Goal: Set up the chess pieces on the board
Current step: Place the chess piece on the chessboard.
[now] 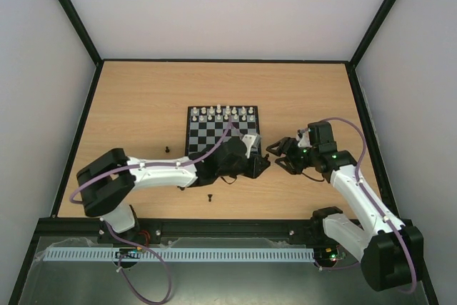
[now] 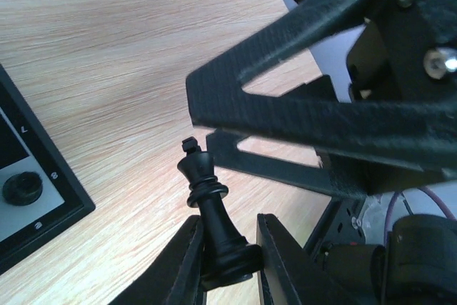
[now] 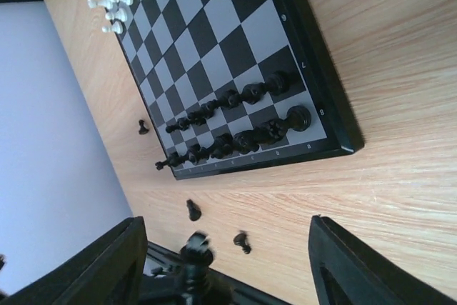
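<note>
the left gripper (image 2: 228, 262) is pinched on a black king (image 2: 207, 198) at its base, seen only from its wrist. the right gripper (image 1: 280, 155) gapes wide, holding nothing. just beside them is the board (image 1: 188, 133), with white pieces (image 1: 225, 112) on the far rows, black pieces (image 3: 235, 98) on the near ones, and three loose pieces (image 1: 210, 196) on the wooden table (image 1: 143, 105), walled on three sides.

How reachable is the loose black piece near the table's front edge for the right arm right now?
Probably not. The loose black piece lies left of centre, and the left arm, with the left gripper shut on a black king, stretches between it and the open right gripper.
</note>
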